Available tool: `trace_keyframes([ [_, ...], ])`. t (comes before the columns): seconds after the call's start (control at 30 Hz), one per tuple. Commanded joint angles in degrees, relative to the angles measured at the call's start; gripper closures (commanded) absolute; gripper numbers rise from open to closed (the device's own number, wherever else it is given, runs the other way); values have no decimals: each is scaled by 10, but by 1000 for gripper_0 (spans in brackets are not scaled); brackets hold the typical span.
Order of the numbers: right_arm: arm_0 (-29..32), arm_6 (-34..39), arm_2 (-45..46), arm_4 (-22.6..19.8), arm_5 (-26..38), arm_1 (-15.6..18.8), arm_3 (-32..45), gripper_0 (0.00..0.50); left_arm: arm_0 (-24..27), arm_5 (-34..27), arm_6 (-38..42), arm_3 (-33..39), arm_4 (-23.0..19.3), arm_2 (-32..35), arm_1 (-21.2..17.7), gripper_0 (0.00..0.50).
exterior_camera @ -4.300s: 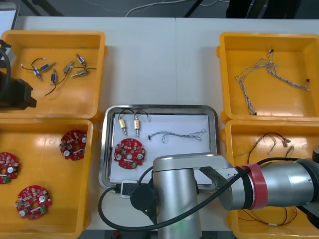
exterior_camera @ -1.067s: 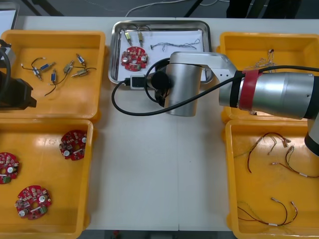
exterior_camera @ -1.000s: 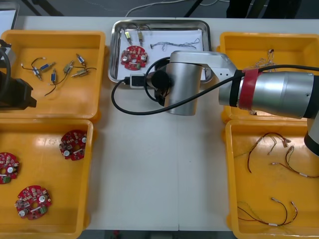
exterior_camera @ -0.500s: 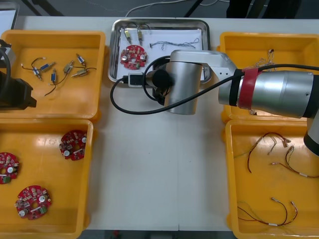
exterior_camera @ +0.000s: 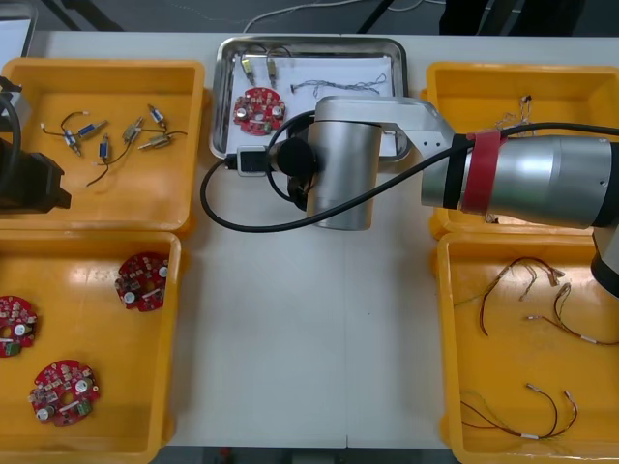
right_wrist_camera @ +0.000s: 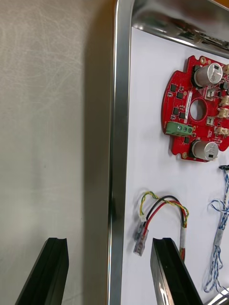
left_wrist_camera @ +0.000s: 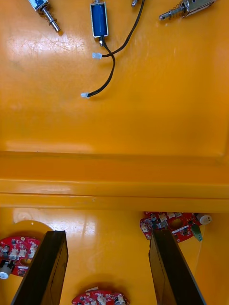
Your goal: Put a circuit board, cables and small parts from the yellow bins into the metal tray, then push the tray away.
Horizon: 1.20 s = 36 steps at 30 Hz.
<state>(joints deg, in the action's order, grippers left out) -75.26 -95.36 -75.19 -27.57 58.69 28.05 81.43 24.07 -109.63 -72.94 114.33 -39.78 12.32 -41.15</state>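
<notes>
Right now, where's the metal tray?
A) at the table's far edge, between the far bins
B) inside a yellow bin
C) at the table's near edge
A: the tray sits at the far edge between the far bins, board inside.

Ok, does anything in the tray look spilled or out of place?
Nothing stands out. The circuit board, cables and small metal parts all lie inside the metal tray; the right pincer, open, straddles its rim; the left pincer hangs over the yellow bins.
</notes>
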Motion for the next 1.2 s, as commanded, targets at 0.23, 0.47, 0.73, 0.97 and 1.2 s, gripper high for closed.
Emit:
trace_keyframes([
  [0.23, 69, -15, 149, -8, 142, 55, 167, 0, -9, -4, -5, 18, 6, 18, -23, 0],
  [0.47, 158, 1, 278, -106, 232, 118, 289, 0, -9, -4, -5, 18, 6, 18, -23, 0],
  [0.73, 246, 67, 407, -186, 345, 163, 384, 0, -9, -4, -5, 18, 6, 18, -23, 0],
  [0.97, 307, 138, 479, -195, 422, 194, 454, 0, -9, -4, -5, 18, 6, 18, -23, 0],
  [1.2, 383, 196, 596, -253, 492, 216, 494, 0, -9, -4, -5, 18, 6, 18, -23, 0],
])
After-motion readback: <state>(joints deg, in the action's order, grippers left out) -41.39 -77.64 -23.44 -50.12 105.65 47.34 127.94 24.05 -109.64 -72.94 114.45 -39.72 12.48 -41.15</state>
